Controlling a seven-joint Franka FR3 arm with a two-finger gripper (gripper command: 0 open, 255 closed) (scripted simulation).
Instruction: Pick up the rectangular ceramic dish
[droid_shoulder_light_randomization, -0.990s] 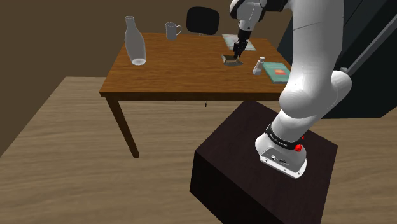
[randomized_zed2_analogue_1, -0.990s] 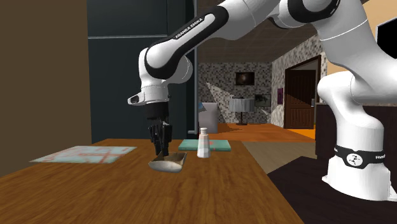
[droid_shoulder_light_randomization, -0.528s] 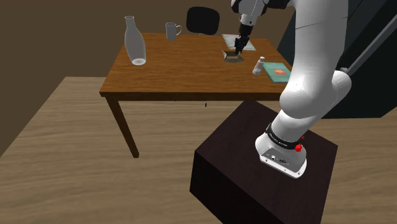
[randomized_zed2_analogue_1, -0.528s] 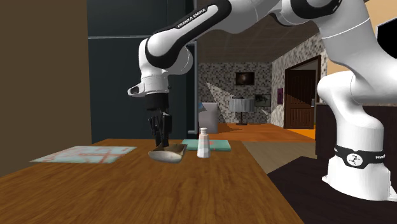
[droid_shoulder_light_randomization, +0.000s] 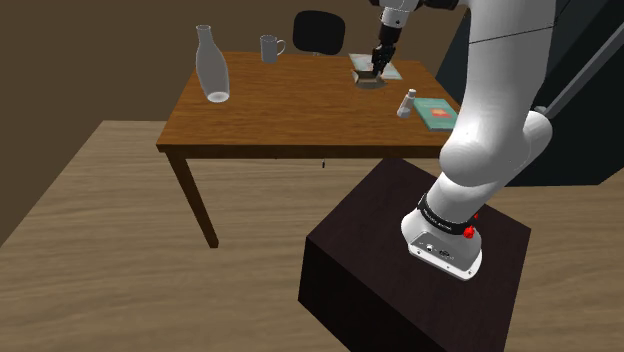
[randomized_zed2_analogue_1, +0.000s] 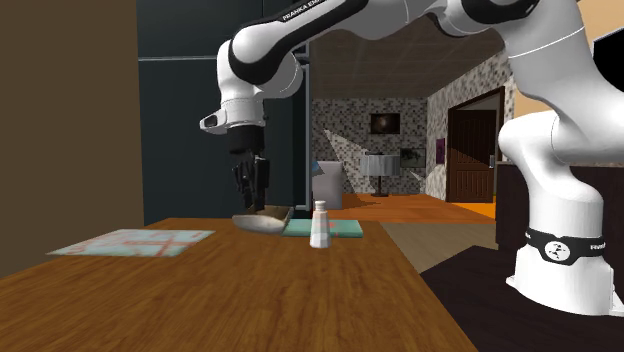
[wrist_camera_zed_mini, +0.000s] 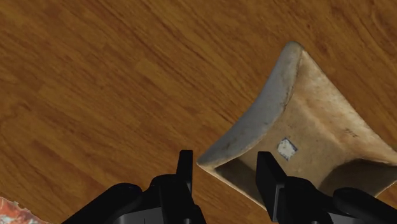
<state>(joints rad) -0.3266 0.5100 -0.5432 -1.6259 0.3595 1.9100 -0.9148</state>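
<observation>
dish (wrist_camera_zed_mini: 318, 127): beige, matte, rectangular, flared corners, in-curved grey rim | gripper (wrist_camera_zed_mini: 226, 170): black fingers a little apart, clamping one wall of the dish at its rim | position: dish hangs just above table (randomized_zed2_analogue_1: 200, 300), clear of it | table: brown, grained wood | room: white shaker (randomized_zed2_analogue_1: 320, 224) near, on second exterior view's right; bare wood beneath

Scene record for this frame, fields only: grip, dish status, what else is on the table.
grip: gripper shut on the dish, fingers clasping its rim
dish status: beige, appears held just above the table
beside dish: white shaker, teal book
shoulder view's left: clear bottle, mug
</observation>
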